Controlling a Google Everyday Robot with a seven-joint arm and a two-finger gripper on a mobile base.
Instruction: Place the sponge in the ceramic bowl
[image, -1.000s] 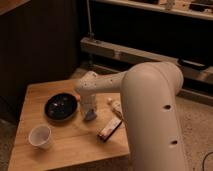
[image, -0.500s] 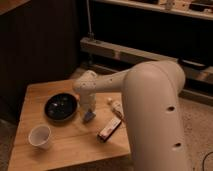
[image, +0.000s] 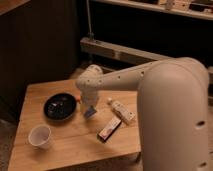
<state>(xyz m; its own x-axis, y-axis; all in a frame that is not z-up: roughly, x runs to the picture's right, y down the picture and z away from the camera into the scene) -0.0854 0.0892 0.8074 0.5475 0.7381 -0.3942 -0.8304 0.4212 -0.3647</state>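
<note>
The ceramic bowl (image: 60, 106) is a shallow black dish on the left half of the small wooden table (image: 70, 150). Just right of its rim, my gripper (image: 88, 108) points down from the white arm that reaches in from the right. A small blue-grey sponge (image: 90, 112) shows at the gripper's tip, tilted and held well above the tabletop. The gripper is shut on it. The sponge is beside the bowl, outside its rim.
A small white cup (image: 40, 136) stands at the table's front left. A long dark-and-tan box (image: 109, 129) and a white-labelled packet (image: 122, 111) lie right of the gripper. My large white arm covers the right side. Dark shelving stands behind.
The gripper with the sponge has risen a little. The other objects have stayed where they were.
</note>
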